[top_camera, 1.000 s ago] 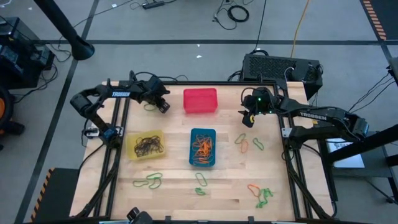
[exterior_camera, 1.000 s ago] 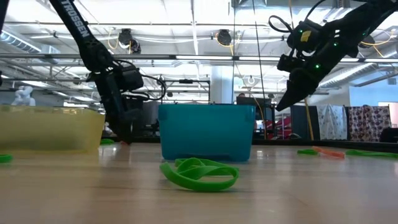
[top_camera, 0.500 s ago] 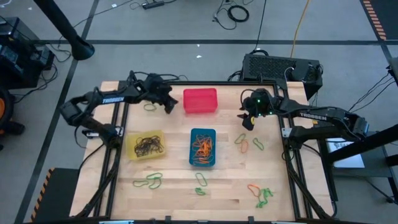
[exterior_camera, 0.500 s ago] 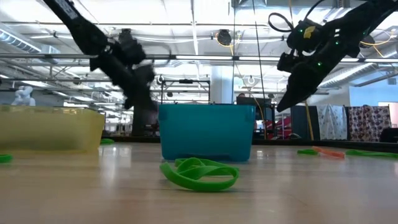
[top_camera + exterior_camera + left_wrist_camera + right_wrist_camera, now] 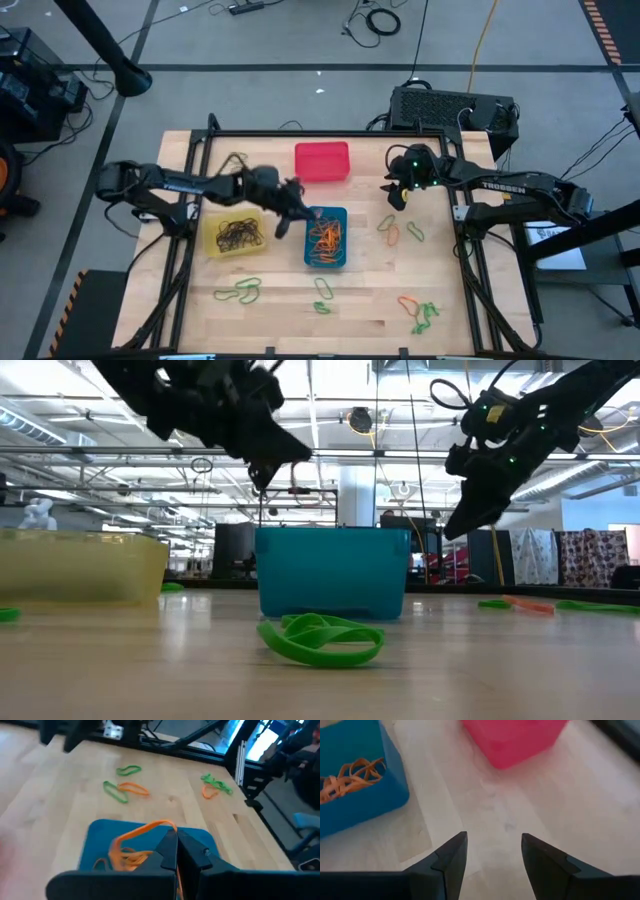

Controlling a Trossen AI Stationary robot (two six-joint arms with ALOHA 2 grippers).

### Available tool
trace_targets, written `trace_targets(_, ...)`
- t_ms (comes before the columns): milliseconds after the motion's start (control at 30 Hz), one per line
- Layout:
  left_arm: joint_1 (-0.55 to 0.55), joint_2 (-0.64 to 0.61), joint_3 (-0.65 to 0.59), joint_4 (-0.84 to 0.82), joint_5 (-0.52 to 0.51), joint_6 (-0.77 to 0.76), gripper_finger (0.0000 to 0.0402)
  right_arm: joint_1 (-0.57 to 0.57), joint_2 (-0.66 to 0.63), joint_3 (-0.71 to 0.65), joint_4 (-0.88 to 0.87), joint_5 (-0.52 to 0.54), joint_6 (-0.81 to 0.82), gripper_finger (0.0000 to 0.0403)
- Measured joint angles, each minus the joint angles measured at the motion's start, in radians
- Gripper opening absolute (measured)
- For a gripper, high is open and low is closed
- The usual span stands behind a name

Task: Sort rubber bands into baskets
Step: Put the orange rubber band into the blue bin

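High view: the yellow basket [image 5: 234, 234] holds dark bands, the blue basket [image 5: 326, 237] orange ones, the red basket [image 5: 322, 162] looks empty; green and orange bands [image 5: 419, 311] lie loose at lower right.

Left wrist view: left jaws [image 5: 175, 836] pinch an orange band [image 5: 140, 831] above blue.

Right wrist view: right jaws [image 5: 491, 851] wide, empty.

high view looks straight down, low view skims the tabletop; both share the blue basket [image 5: 326, 238].

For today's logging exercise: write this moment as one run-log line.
left gripper: shut on orange rubber band, above blue basket | right gripper: open, empty, hovering near red basket | yellow basket: dark bands
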Motion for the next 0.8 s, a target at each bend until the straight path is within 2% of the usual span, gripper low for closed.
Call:
trace_targets(100, -0.075, 0.039, 0.000, 0.033, -0.100, 0.024, 0.0002, 0.000, 0.000, 0.000, -0.027, -0.012, 0.120, 0.0180)
trace_targets(200, -0.118, 0.086, 0.000, 0.060, -0.163, 0.053, 0.0002, 0.005, -0.001, 0.001, -0.061, -0.068, 0.149, 0.0180)
trace_targets(367, -0.130, 0.163, 0.000, 0.109, -0.193, 0.059, 0.0002, 0.080, -0.002, 0.002, -0.201, -0.073, 0.223, 0.0180)
trace_targets(533, -0.120, 0.212, 0.000, 0.119, -0.200, 0.083, 0.0002, 0.234, -0.002, 0.002, -0.249, -0.066, 0.318, 0.0180)
trace_targets(800, -0.111, 0.219, 0.000, 0.129, -0.201, 0.113, 0.0011, 0.464, -0.001, 0.002, -0.296, 0.170, 0.519, 0.0180)
